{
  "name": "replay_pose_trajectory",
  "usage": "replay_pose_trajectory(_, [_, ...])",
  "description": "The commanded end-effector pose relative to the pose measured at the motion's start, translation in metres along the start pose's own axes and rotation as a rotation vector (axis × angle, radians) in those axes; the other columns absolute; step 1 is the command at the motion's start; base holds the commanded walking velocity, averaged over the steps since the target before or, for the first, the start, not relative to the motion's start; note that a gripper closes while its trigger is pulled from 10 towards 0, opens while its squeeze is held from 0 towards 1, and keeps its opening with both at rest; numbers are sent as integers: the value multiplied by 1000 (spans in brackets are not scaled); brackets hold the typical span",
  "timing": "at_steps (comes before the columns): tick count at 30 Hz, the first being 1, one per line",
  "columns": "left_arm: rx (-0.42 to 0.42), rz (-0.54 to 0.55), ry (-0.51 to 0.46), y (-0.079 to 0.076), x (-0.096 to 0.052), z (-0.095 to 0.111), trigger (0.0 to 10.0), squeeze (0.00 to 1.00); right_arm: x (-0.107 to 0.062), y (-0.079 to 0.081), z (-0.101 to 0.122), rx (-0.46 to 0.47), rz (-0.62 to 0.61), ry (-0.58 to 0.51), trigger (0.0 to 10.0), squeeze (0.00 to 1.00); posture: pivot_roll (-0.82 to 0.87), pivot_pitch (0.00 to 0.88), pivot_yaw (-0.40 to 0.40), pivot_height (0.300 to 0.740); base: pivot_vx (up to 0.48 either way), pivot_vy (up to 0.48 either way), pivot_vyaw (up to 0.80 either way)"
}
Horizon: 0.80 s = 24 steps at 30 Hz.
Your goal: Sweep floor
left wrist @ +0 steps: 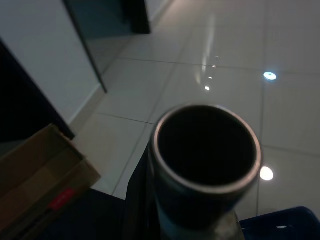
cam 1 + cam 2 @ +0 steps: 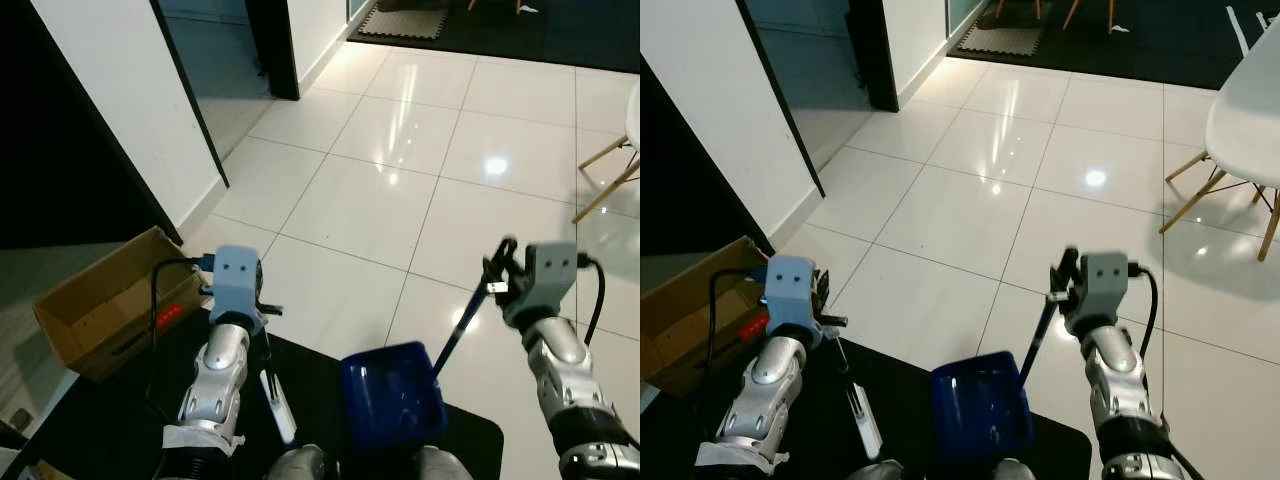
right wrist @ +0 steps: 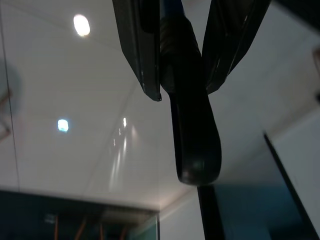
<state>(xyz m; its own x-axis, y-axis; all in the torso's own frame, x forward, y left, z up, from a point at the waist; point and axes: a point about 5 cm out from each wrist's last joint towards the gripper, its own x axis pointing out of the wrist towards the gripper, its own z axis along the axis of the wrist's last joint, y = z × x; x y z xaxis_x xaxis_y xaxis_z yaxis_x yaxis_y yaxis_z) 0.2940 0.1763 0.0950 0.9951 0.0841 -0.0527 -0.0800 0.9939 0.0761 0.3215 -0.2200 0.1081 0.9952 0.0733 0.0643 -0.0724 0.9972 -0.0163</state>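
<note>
Tiles of the glossy white floor (image 2: 380,200) are stretching ahead, with an open cardboard box (image 2: 105,310) sitting by the wall on the robot's left, a black mat (image 2: 110,420) lying underfoot, and wooden chair legs (image 2: 1200,195) standing off to the right. The right gripper (image 3: 182,75) is clamping the dark handle of the blue dustpan (image 2: 392,395), which is hanging low between the arms. The left gripper (image 2: 262,318) is holding a thin broom handle (image 2: 268,355) whose white lower part is ending within the frame, though its fingers are too hidden to judge.
</note>
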Motion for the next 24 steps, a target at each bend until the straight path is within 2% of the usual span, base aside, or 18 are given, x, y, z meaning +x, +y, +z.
replay_pose_trajectory(1, [24,44,-68,12,8,24,10000,0,13,9,28,33,30,-110,10000,0,-7,41,62,740,0,0,0])
replay_pose_trajectory(2, [24,44,-68,12,8,24,10000,0,13,9,28,33,30,-110,10000,0,-7,41,62,740,0,0,0])
replay_pose_trajectory(5, [131,60,-102,33,15,43,10000,0,27,32,56,31,151,-189,10000,0,2,38,53,740,0,0,0])
replay_pose_trajectory(7, [180,46,-85,40,13,43,10000,0,31,41,62,7,200,-194,10000,0,2,38,53,740,0,0,0])
replay_pose_trajectory(9, [190,61,-67,44,11,40,10000,0,32,45,61,9,217,-190,10000,0,11,38,42,740,0,0,0])
replay_pose_trajectory(13, [160,95,-73,48,3,42,10000,0,33,53,53,15,247,-150,10000,0,23,39,32,740,0,0,0])
replay_pose_trajectory(16, [104,63,-83,46,-3,49,10000,0,34,58,44,-2,260,-103,10000,0,31,40,26,740,0,0,0])
replay_pose_trajectory(24, [117,62,-82,46,-4,49,10000,0,34,56,33,10,244,-25,10000,0,31,40,26,740,0,0,0])
